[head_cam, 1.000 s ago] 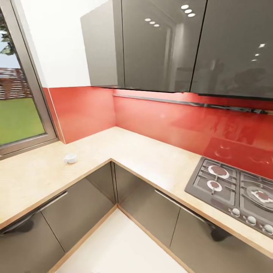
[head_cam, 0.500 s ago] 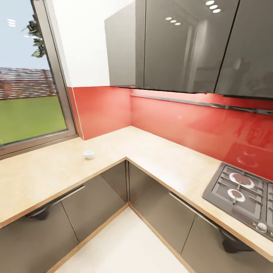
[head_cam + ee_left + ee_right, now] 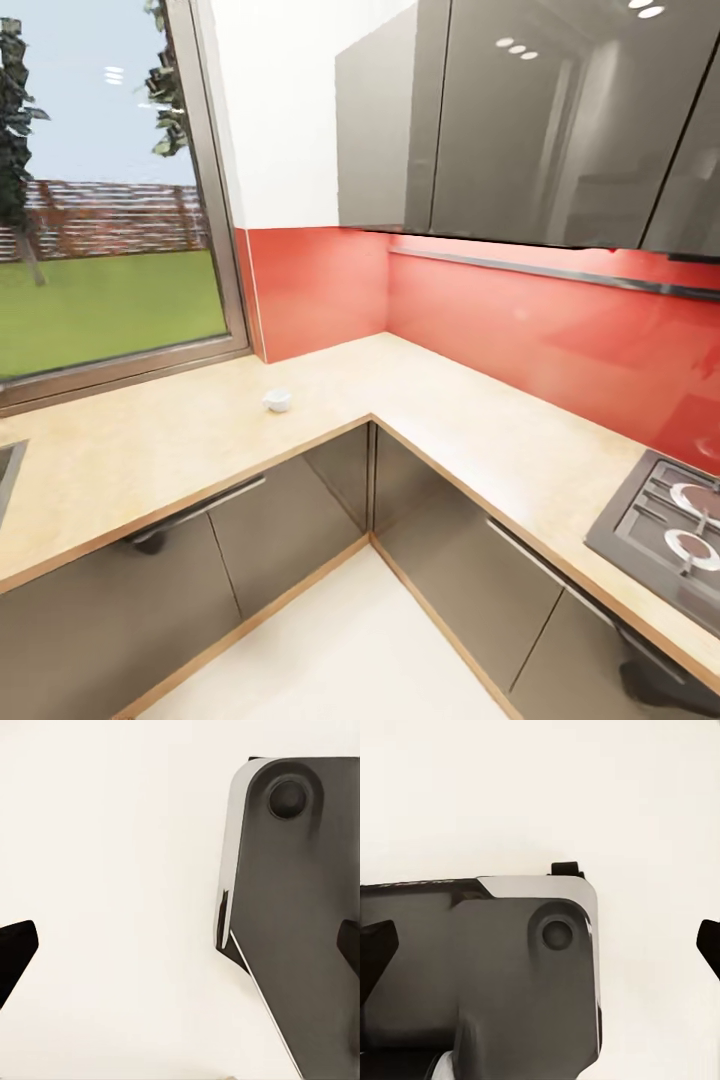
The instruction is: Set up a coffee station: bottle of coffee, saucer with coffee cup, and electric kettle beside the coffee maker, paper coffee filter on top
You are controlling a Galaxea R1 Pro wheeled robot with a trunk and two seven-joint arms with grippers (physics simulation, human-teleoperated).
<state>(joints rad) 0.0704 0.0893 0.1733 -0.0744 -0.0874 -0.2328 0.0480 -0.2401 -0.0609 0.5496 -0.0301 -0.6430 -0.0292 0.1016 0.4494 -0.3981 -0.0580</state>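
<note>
A small white coffee cup stands alone on the light-wood kitchen countertop, below the window and near the inner corner of the L-shaped worktop. In the left wrist view my left gripper is open, its black fingertips far apart at the picture's edges with nothing between them. The right wrist view shows my right gripper open in the same way, with its fingertips wide apart. Both look down past a dark-grey part of the robot onto pale floor.
The grey sink's edge shows at the far left and a gas hob at the far right. A red backsplash, grey wall cabinets and a large window surround the corner. Grey cabinet fronts frame pale floor.
The camera has turned left: the whole picture has slid right, more window and the sink edge have come in, and most of the hob has left. The cup has stayed in place.
</note>
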